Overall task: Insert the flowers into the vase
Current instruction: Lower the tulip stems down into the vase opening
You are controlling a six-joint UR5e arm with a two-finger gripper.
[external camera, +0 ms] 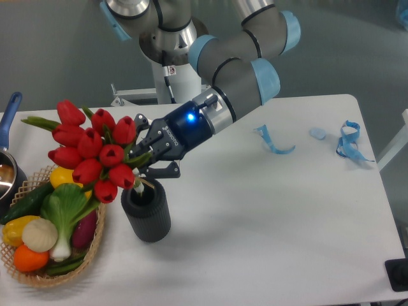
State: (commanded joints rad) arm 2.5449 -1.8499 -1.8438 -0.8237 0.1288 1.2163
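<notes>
Ribbed dark grey cylindrical vase [146,213] stands just below the black two-finger gripper [144,167], its round mouth under the fingertips. Fingers [155,171] are closed on the green stems of the bunch of red tulip flowers [92,153], whose heads lean away from the fingers over the woven wicker basket [95,248] of vegetables, with pale stem ends at the vase mouth.

White worktop [268,217], grey backdrop.
We see a matte white worktop w/ rounded corners filling most of the view; plain grey-green wall/floor behind & to the right, no windows visible. Light is soft & even, w/ faint shadows on the top. A dark object sits at bottom-right corner [396,274], a white edge at far right [404,118].
</notes>
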